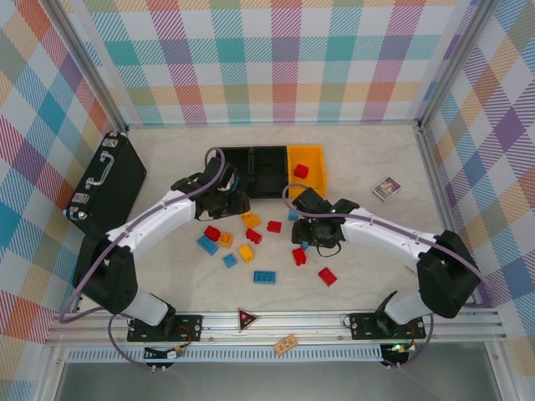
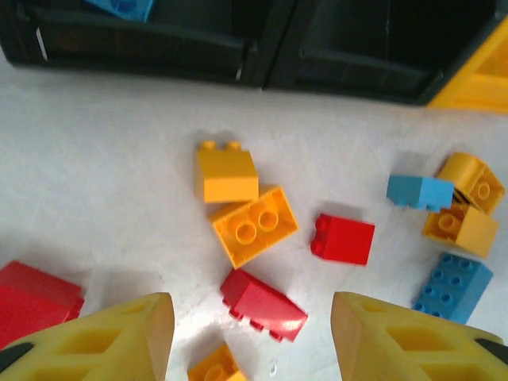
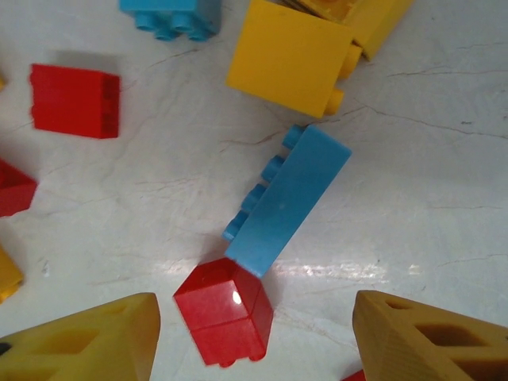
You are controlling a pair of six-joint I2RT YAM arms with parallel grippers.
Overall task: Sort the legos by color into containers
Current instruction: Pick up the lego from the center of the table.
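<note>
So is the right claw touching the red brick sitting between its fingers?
Apart. The right wrist view shows bare table on either side of the red brick, separating it from both yellow fingers of the open right claw.

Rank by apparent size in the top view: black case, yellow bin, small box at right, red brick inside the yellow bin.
Largest to smallest:
1. case
2. yellow bin
3. small box
4. red brick, somewhat smaller than the small box
</note>
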